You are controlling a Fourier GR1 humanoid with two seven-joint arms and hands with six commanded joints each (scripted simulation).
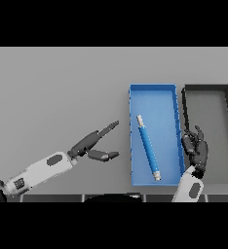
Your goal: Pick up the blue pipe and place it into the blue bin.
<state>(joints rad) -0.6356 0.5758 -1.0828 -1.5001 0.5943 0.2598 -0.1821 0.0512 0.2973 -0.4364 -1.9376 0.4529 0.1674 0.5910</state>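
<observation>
Head view: the blue pipe lay inside the blue bin, slanting from upper left to lower right, with pale ends. My right hand hovered just beside the bin's right wall, fingers loosely curled and holding nothing. My left hand reached over the grey table left of the bin, fingers straight and spread from the thumb. A dark bin sat right of the blue one.
</observation>
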